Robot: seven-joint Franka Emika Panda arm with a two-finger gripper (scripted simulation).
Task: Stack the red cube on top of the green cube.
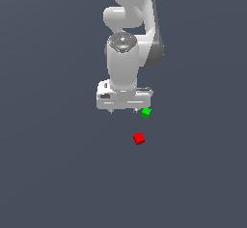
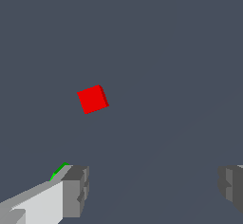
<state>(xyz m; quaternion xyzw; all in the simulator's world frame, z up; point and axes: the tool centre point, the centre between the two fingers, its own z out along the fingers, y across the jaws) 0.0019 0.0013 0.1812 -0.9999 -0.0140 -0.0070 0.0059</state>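
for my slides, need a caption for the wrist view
Open gripper above the floor, red cube ahead, green cube peeking behind one finger.

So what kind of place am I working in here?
Looks like a bare simulated workspace, not a real room: a flat, featureless grey floor, two plain cubes, red and green, and the gripper open above them.

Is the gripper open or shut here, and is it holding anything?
Open and empty. In the wrist view the fingers stand wide apart with bare floor between them; the red cube lies beyond, untouched.
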